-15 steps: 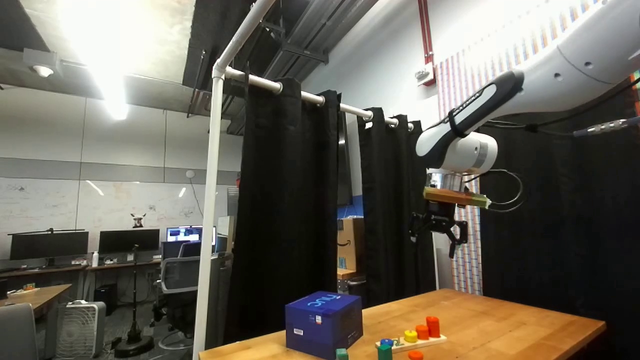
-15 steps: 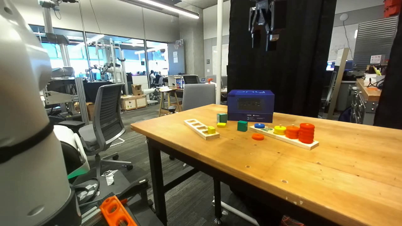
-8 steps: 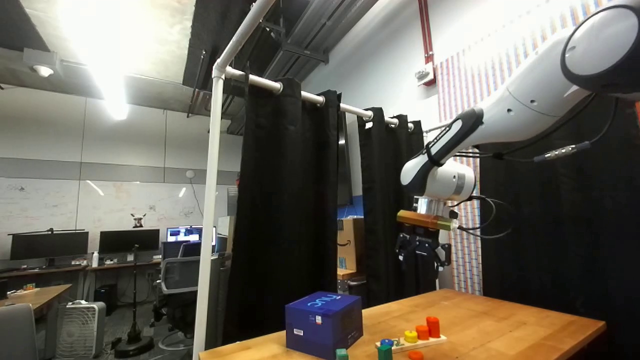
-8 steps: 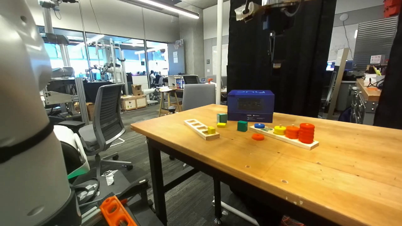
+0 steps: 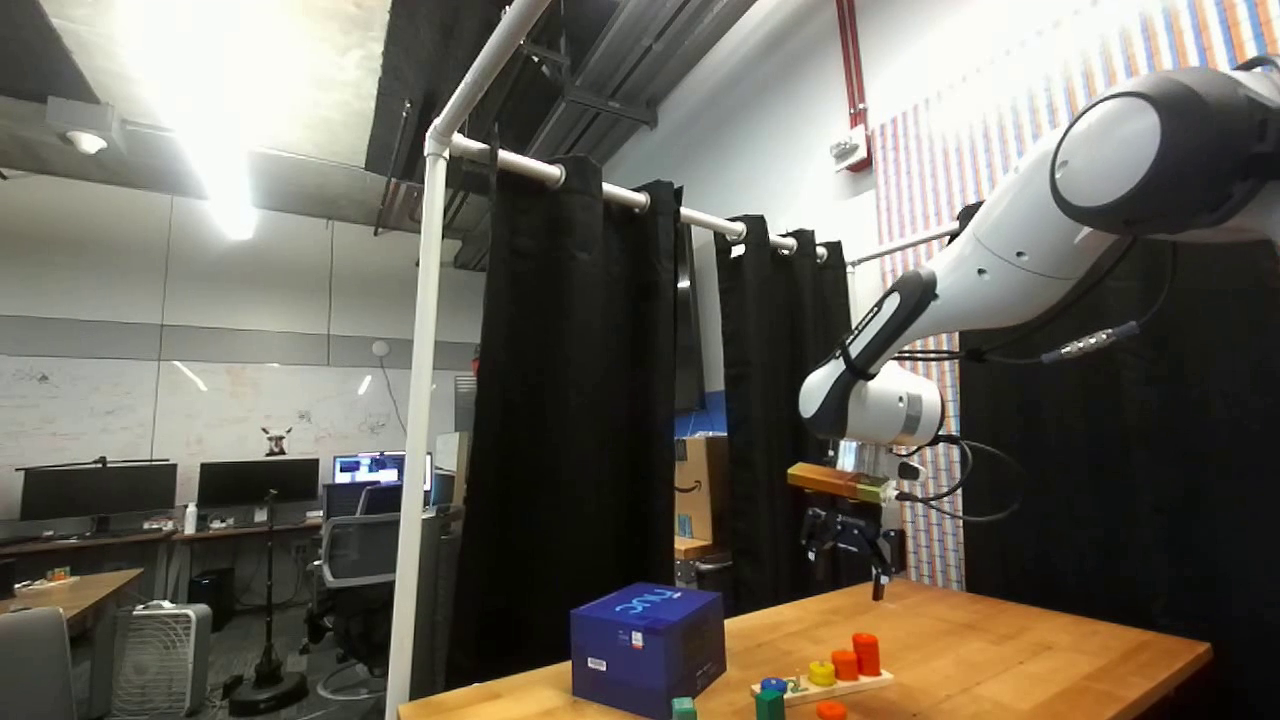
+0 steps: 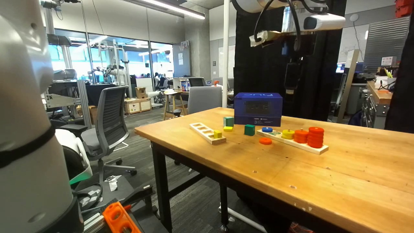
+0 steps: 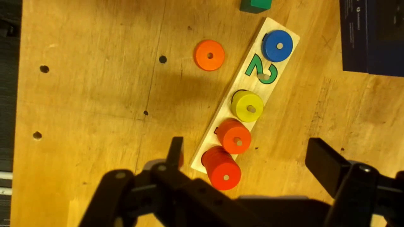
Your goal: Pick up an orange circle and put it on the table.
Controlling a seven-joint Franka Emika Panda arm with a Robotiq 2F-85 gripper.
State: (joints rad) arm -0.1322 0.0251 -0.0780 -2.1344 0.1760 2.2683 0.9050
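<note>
A loose orange ring (image 7: 202,59) lies flat on the wooden table (image 7: 94,94); it also shows in both exterior views (image 5: 831,711) (image 6: 265,141). Beside it is a pale peg board (image 7: 210,140) with a blue ring (image 7: 273,52), a bare peg, a yellow stack (image 7: 244,102), an orange stack (image 7: 233,130) and a taller red-orange stack (image 7: 219,171). My gripper (image 7: 246,150) is open and empty above the table, with its fingers apart around the taller stack's end of the board in the wrist view. In an exterior view the gripper (image 5: 846,570) hangs well above the board.
A blue box (image 6: 258,110) stands behind the board. Green blocks (image 6: 249,129) and a yellow piece (image 6: 228,128) lie near it. A slotted wooden tray (image 6: 202,130) with a yellow block (image 6: 217,134) is near the table's end. Black curtains hang behind.
My gripper has come down toward the table and moved slightly left in an exterior view, and the wrist has turned. The rings, blocks and box have not moved.
</note>
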